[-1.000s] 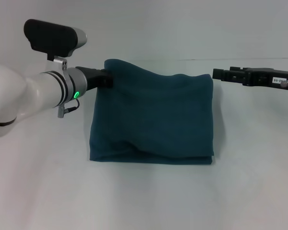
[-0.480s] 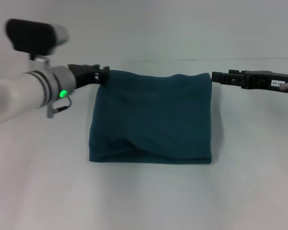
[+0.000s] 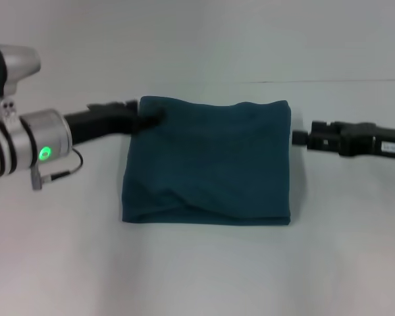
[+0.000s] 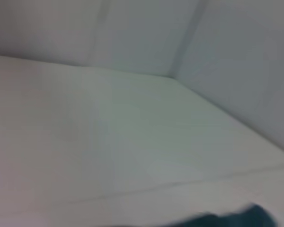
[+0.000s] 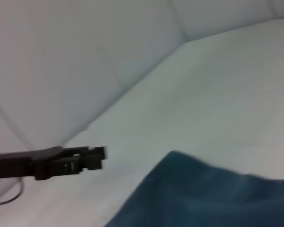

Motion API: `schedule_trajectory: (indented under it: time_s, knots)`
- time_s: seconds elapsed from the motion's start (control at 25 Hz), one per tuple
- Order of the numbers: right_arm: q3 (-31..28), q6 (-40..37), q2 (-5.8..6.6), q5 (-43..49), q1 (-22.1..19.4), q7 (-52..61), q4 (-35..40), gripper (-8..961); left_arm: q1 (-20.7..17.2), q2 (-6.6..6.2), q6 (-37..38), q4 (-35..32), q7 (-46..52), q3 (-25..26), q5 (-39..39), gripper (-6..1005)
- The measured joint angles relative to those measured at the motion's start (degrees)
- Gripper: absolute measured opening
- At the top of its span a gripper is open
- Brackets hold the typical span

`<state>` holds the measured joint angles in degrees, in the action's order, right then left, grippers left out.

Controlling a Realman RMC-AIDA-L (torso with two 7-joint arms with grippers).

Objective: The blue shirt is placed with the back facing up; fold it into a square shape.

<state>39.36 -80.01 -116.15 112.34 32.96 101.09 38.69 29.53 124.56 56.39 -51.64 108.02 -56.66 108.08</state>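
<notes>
Going left to right in the head view: the left arm comes in from the side, a green light glowing on its wrist ring, and the left gripper (image 3: 148, 120) sits right at the far left corner of the blue shirt (image 3: 207, 164). Its black tip overlaps the cloth edge there, but it's blurred into the dark fabric, and while the jaws aren't pinched on it, I honestly can't tell if they're standing apart.

The shirt itself lies flat on the white table (image 3: 197, 270) as a folded, roughly square block, with a diagonal crease near the front left corner. No lettering shows on the side facing up.

On the other side, the right gripper (image 3: 296, 137) is just off the shirt's right edge, a sliver of white table between its tip and the cloth, holding nothing. Can't make out how far apart its jaws are either. There's a small white label on the arm body, too smeared to read.

The left wrist view is mostly bare table and wall, with only a sliver of the shirt (image 4: 232, 218) cut off at the frame edge. The right wrist view catches one shirt corner (image 5: 203, 194) and the left gripper (image 5: 102, 156) just beyond it.
</notes>
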Motion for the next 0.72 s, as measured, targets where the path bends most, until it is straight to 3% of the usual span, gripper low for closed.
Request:
schedule_trajectory:
  time_s: [0.16,0.36,0.48,0.72]
  knots:
    - [-0.27,-7.27,0.41,-1.92,-2.72,-5.69,-0.11,820,-2.06,0.0,14.15,-1.0,-5.43,3.38,0.2,714]
    - [-0.7,-12.16,0.39,-2.17,-5.62,-10.92,-0.24,821,-4.46,-0.03,25.99,-0.1,-13.06,7.15,0.23,903]
    - [-0.13,-12.76,-0.65,-1.67,-6.32,-14.21,-0.24,821,-5.36,-0.02,31.13,1.18,-16.93,8.11,0.46,915]
    - [1.13,-12.94,-2.23,-0.87,-5.92,-17.98,-0.15,821,-5.92,-0.07,34.08,2.14,-17.97,8.48,1.62,936]
